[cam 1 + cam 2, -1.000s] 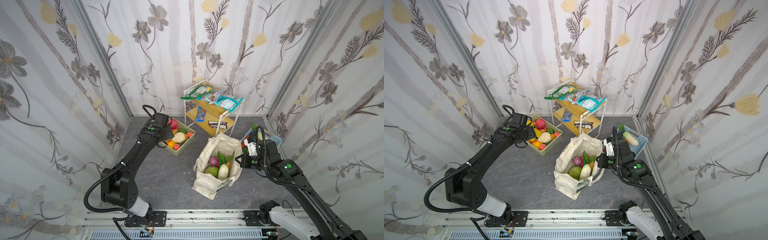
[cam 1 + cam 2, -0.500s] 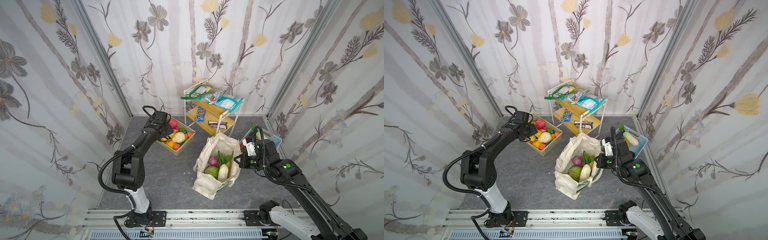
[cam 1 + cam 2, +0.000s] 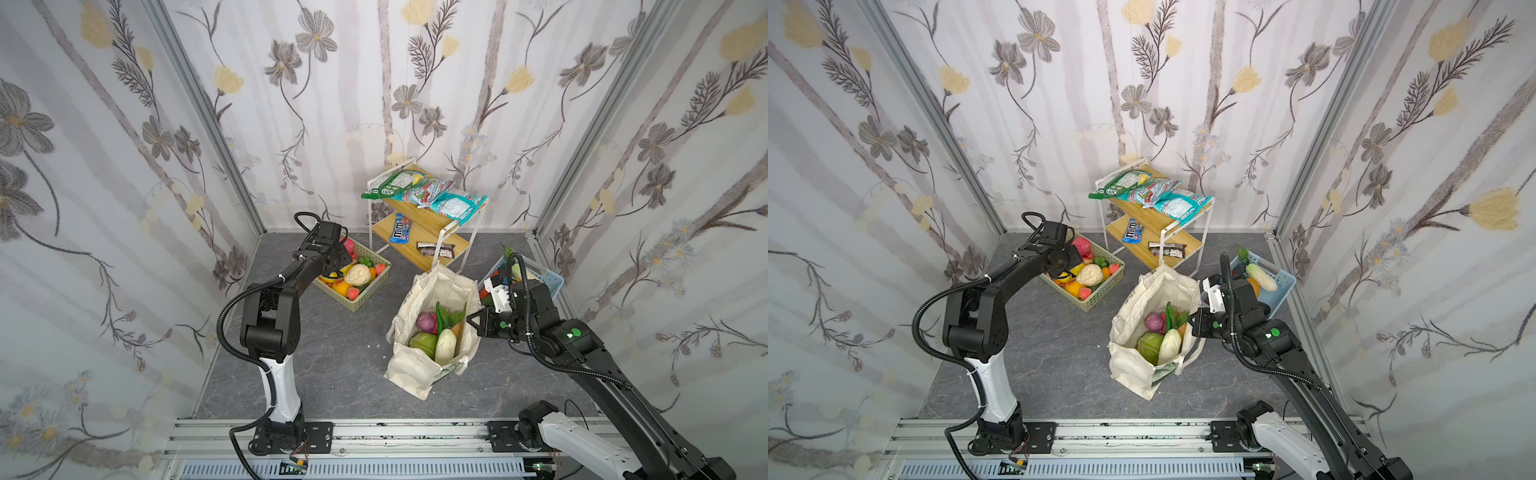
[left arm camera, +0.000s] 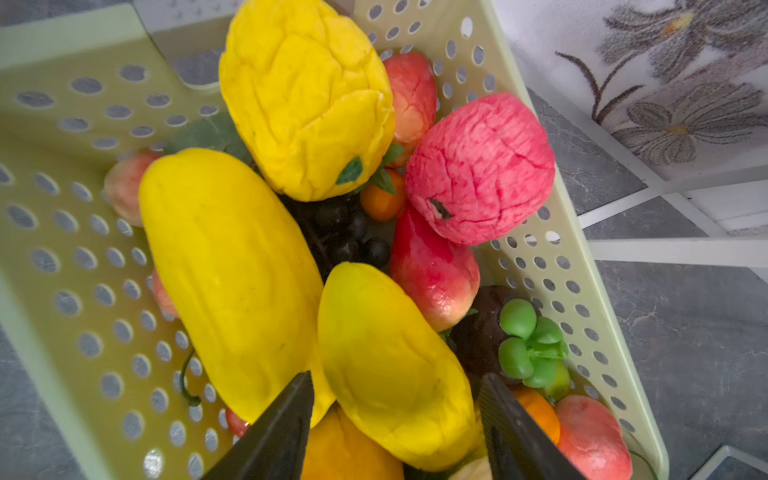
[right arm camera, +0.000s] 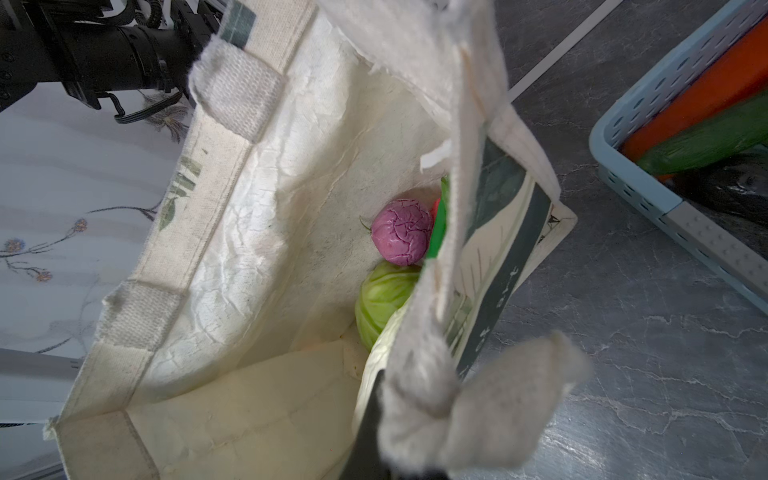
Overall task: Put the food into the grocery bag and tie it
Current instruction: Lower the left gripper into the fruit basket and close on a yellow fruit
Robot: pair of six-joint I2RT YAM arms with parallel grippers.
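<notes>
The grocery bag [image 3: 409,370] [image 3: 1133,374] stands open on the grey floor. In it lie a green cabbage [image 3: 423,345] [image 5: 382,299], a purple cabbage [image 3: 427,322] [image 5: 401,237] and a pale long cabbage [image 3: 445,349]. My right gripper [image 3: 473,321] [image 3: 1194,323] [image 5: 395,386] is shut on the bag's right rim, beside its cream cloth handle [image 5: 498,399]. My left gripper [image 4: 395,376] hangs open in the pale green basket [image 3: 361,305] [image 4: 582,232], one finger on each side of a yellow fruit [image 4: 386,365]. In both top views its wrist [image 3: 326,249] hides the fingers.
More food fills the green basket: a long yellow fruit [image 4: 232,266], a red ball [image 4: 482,166] and dark grapes [image 4: 349,232]. A light blue basket [image 3: 548,282] [image 5: 648,195] with vegetables stands right of the bag. A white shelf rack [image 3: 424,220] holds snack packets behind. Walls close in all round.
My left arm has swung its elbow up and reached deeper into the green basket, and its jaws have narrowed a little. My right gripper keeps its hold on the bag's rim.
</notes>
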